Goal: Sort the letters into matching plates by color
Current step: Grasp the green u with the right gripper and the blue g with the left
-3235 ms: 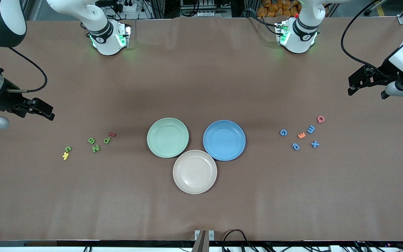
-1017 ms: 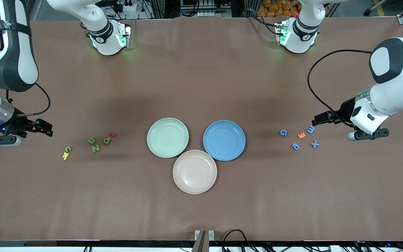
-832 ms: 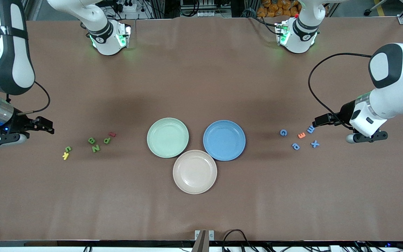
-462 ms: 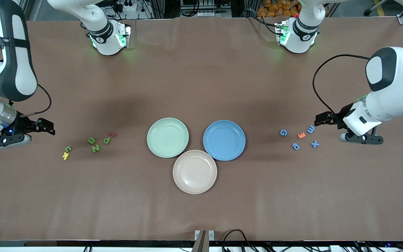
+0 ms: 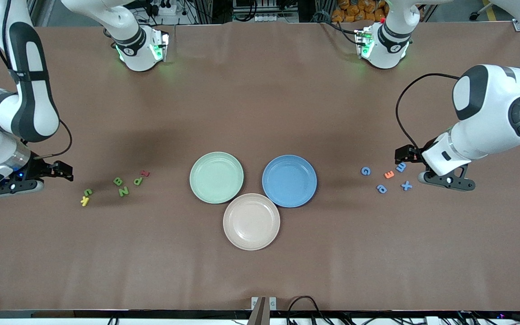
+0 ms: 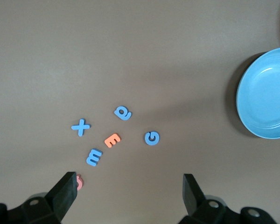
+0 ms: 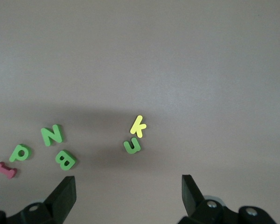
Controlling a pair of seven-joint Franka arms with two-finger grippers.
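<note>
Foam letters (image 6: 114,139): X, E, G; N, B

- You have three plates on the table: one pale green plate (image 5: 216,177), one blue plate (image 5: 289,181) and one cream plate (image 5: 251,221).
- You have four green letters: B (image 5: 118,181), N (image 5: 123,191), P (image 5: 138,181) and U (image 5: 88,192).
- You have four blue letters: G (image 5: 365,171), M (image 5: 401,167), X (image 5: 406,185) and one rounded letter (image 5: 381,188) that reads as a or q.
- You have one yellow letter K (image 5: 85,201).
- You have one dark red letter I (image 5: 145,173) by the greens.
- You have one orange letter E (image 5: 389,174) among the blues, and one pink letter (image 6: 79,182), partly hidden.
- That gives you twelve letters.
</note>
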